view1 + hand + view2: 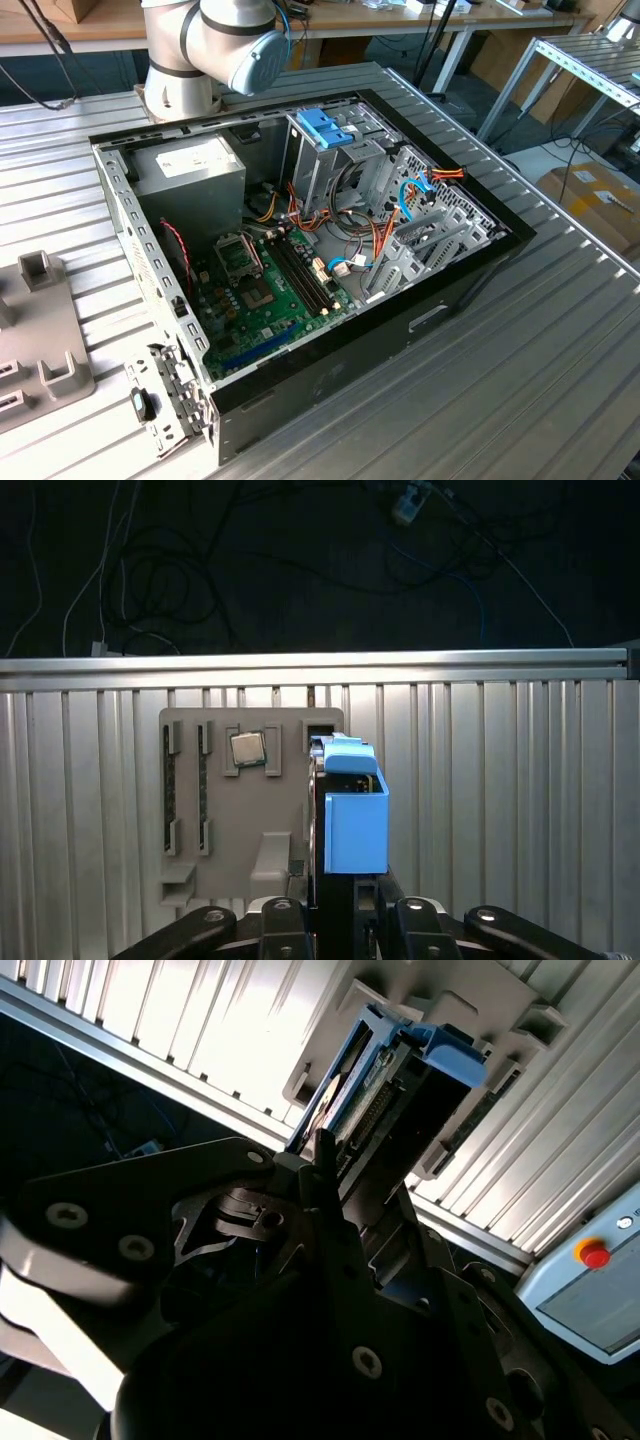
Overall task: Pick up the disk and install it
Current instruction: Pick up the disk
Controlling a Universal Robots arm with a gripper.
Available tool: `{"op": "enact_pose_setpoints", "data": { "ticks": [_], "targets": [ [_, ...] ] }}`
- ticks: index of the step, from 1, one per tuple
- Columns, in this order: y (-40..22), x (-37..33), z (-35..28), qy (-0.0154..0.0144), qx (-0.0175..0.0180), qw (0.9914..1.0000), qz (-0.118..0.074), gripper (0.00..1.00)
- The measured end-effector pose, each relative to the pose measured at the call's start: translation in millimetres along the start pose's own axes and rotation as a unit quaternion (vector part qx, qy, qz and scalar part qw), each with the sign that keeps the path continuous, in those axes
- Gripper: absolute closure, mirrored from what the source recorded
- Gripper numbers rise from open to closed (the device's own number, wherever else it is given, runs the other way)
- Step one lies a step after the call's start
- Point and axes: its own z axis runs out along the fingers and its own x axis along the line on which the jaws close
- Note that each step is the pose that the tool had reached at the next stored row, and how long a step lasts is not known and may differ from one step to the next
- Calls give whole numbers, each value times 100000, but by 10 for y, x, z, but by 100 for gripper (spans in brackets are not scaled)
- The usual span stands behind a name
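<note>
Light-blue plastic frames the disk (355,820), which is held in the air well above the grey holder plate (250,820) on the ribbed metal desk (500,810), with a processor chip (250,748) seated in the same plate. The tool (350,905) sits right at the disk's near end, straddling it in both wrist views, and it is clamped on the disk. The step in hand looks like bringing the disk to the case to install it. To do it well, the grip should sit square on the carrier's flat sides, clear of the connector row (372,1112), and the disk should run straight into the drive cage, since a tilt could bind the frame. The open computer case (470,270) with its drive cage (310,170) lies on this desk.
</note>
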Motion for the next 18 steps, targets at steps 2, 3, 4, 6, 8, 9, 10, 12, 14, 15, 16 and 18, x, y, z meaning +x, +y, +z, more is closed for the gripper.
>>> {"op": "enact_pose_setpoints", "data": {
  "ticks": [2, 3, 4, 6, 8, 9, 10, 12, 14, 15, 16, 18],
  "targets": [
    [-20, 0, 1, -2, 7, 100000, -3, 65],
    [-27, -1, 1, -2, 4, 100000, 1, 65],
    [-27, -1, 1, -1, 5, 100000, 8, 65],
    [-28, -1, 1, -2, 6, 100000, 0, 65],
    [-29, -1, 0, 0, 0, 100000, 0, 65],
    [-29, -1, 1, 1, 4, 100000, 2, 65],
    [-31, -1, 1, -1, 3, 100000, 1, 65],
    [-61, -2, 1, -2, 3, 100000, -2, 65],
    [-94, -2, 1, -1, 4, 100000, -1, 65],
    [-113, -3, 1, -2, 7, 100000, -1, 65],
    [-132, -3, 1, -1, 3, 100000, -4, 65],
    [-169, -5, 1, 0, 3, 100000, 0, 65]
  ]
}}
